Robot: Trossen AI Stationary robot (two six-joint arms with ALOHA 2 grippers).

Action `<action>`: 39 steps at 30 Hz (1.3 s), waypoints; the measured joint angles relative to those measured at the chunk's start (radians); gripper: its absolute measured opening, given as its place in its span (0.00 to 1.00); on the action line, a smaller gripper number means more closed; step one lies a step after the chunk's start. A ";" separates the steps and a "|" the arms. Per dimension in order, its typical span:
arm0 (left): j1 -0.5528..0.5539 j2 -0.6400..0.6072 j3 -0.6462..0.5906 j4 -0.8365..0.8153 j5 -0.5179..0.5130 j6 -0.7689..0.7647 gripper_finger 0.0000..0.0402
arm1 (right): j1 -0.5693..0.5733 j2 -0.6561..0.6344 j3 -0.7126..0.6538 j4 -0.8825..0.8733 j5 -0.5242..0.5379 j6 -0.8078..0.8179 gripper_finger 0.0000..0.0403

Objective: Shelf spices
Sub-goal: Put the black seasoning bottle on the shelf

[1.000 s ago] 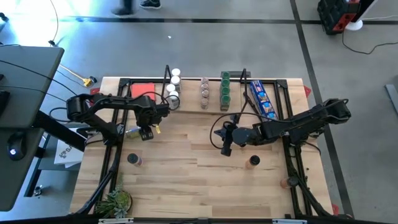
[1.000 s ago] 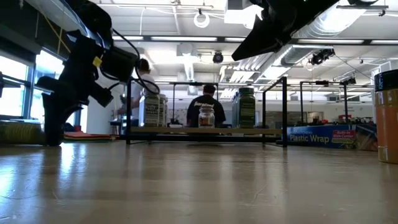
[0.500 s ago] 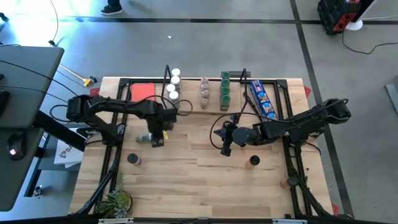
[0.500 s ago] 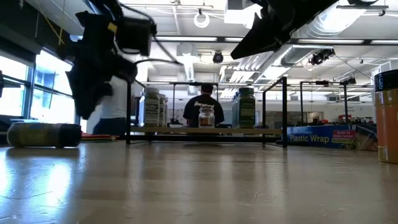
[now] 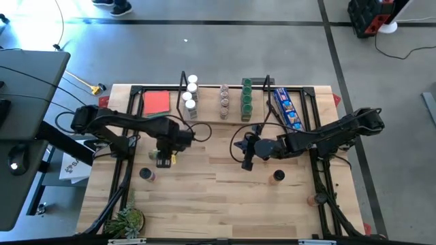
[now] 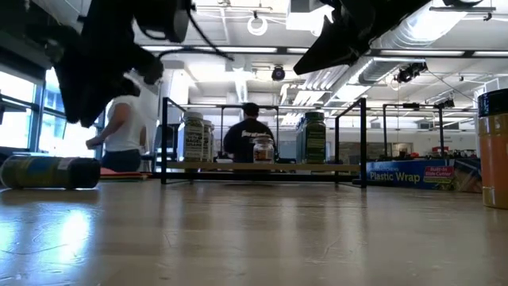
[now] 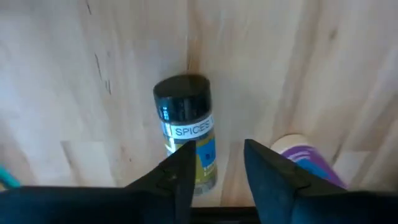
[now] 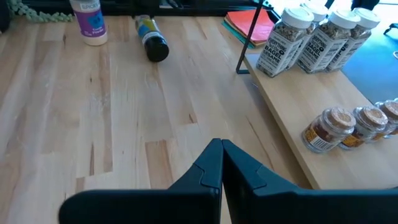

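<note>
black-capped spice jar (image 7: pixel 186 134) lies on its side on the pale wooden table (image 5: pixel 225 190), left of centre in the high view. in the left wrist view its cap is toward the upper middle of the frame and its yellow-and-blue labelled body runs down toward the lower edge, so the long axis is near vertical in that picture. the left gripper (image 7: pixel 216 174) is directly over the jar's lower end, its two dark fingers (image 7: pixel 273 171) parted to a narrow gap well above the table, the left one overlapping the body in that picture and the right one clear to its right; they do not touch the glass, and the jar's base shows between them. in the high view the left gripper (image 5: pixel 165 155) covers most of the jar, with only a yellowish edge showing. in the low view the jar (image 6: pixel 49 171) is at the far left, long axis across the frame, with the dark left arm above it. a white jar with purple label (image 7: pixel 305 163), cut off by the finger, is just beside the lying jar. the shelf (image 5: pixel 225 109) at the upper middle of the high view carries rows of white-capped jars (image 5: pixel 190 95), brown-capped jars (image 5: pixel 224 102) and green-capped jars (image 5: pixel 246 96). the right gripper (image 8: pixel 221 163), fingers pressed together and holding nothing, hovers near the table's centre in the high view (image 5: pixel 248 163).
</note>
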 joint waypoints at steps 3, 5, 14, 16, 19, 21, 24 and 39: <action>0.039 0.002 -0.074 0.032 0.029 0.027 0.40 | 0.000 0.000 0.000 0.002 0.000 -0.001 0.00; 0.068 0.002 -0.120 0.057 0.026 0.048 0.47 | 0.001 0.000 0.000 0.004 0.000 -0.001 0.00; 0.134 0.008 -0.265 0.271 -0.048 0.071 0.70 | 0.002 0.000 0.000 0.010 -0.001 0.002 0.00; 0.134 0.022 -0.281 0.297 -0.059 0.070 0.69 | 0.002 0.000 0.000 0.014 -0.001 0.002 0.00; 0.129 0.048 -0.287 0.323 -0.064 0.070 0.62 | 0.002 0.000 0.000 0.033 -0.002 0.001 0.00; 0.118 0.063 -0.287 0.330 -0.059 0.074 0.54 | 0.002 0.000 0.000 0.051 -0.009 -0.010 0.00; 0.090 0.067 -0.272 0.357 -0.037 0.075 0.44 | 0.002 0.000 0.000 0.103 -0.052 -0.024 0.00; -0.093 -0.097 -0.417 1.699 -0.156 -0.037 0.44 | -0.056 0.003 0.001 0.263 -0.179 -0.096 0.03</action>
